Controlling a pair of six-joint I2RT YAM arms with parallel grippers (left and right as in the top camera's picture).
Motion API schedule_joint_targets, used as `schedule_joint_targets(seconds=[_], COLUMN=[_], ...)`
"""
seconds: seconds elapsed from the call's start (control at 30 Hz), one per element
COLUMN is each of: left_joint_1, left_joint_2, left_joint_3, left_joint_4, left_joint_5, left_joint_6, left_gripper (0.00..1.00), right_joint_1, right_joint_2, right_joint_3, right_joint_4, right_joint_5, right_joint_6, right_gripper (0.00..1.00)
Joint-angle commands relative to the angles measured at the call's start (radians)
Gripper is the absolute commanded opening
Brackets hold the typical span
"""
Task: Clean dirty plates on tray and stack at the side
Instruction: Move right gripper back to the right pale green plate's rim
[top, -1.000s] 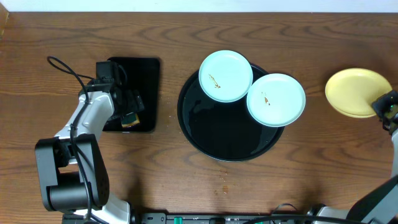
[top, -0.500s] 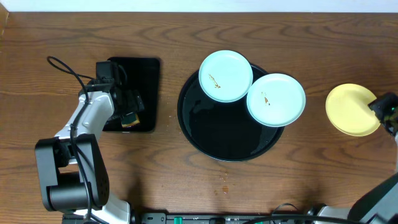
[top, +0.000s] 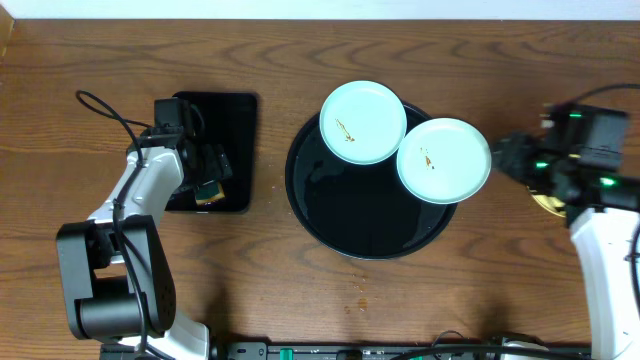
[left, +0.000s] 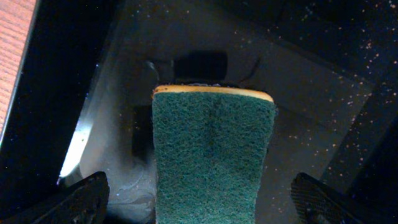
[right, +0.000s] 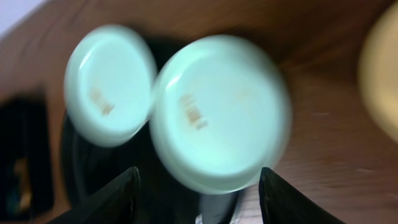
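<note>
Mint plate (top: 444, 160) overhangs tray (top: 335, 215) rim, so right gripper (right: 199, 183) sits edge-on, jaws part open. Left gripper (left: 200, 190) spread astride sponge (left: 211, 149), not clamped, guess scrubbing waits.

Glossy black tray (top: 335, 215), smooth mint plates (top: 362, 122), rough green sponge (left: 213, 162), wooden table (top: 260, 290)

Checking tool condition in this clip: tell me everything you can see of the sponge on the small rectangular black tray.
The sponge is a rectangular pad. Its coarse dark green scouring face is turned up, and a thin yellow layer shows along its far edge. It lies flat on the glossy rectangular black tray. The open left gripper straddles it without touching its sides. Its near end runs out of the wrist view.
</note>
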Motion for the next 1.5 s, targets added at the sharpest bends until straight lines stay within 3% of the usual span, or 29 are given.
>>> schedule_joint_targets(seconds=[0.0, 0.23, 0.7, 0.97, 1.47], left_joint_1=[0.002, 0.002, 0.002, 0.002, 0.002], left_joint_2=[0.012, 0.012, 0.011, 0.011, 0.011], left_joint_3=[-0.006, -0.006, -0.006, -0.006, -0.006], left_joint_4=[0.0, 0.0, 0.0, 0.0, 0.0], left_joint_5=[-0.006, -0.006, -0.006, -0.006, -0.006], left_joint_6=[0.01, 0.01, 0.01, 0.01, 0.01], left_gripper=[0.93, 0.93, 0.93, 0.93, 0.93], right_joint_1=[0.126, 0.301, 0.459, 0.586, 0.613], right_joint_2=[-0.005, -0.005, -0.005, -0.005, -0.005], right_joint_3=[0.005, 0.005, 0.005, 0.005, 0.005], right_joint_4=[0.002, 0.011, -0.128, -0.121, -0.11], right_joint_5=[0.024, 0.087, 0.087, 0.113, 0.146], right_joint_6=[-0.013, -0.013, -0.021, -0.031, -0.031], right_gripper=[0.59, 0.62, 0.61, 0.62, 0.63])
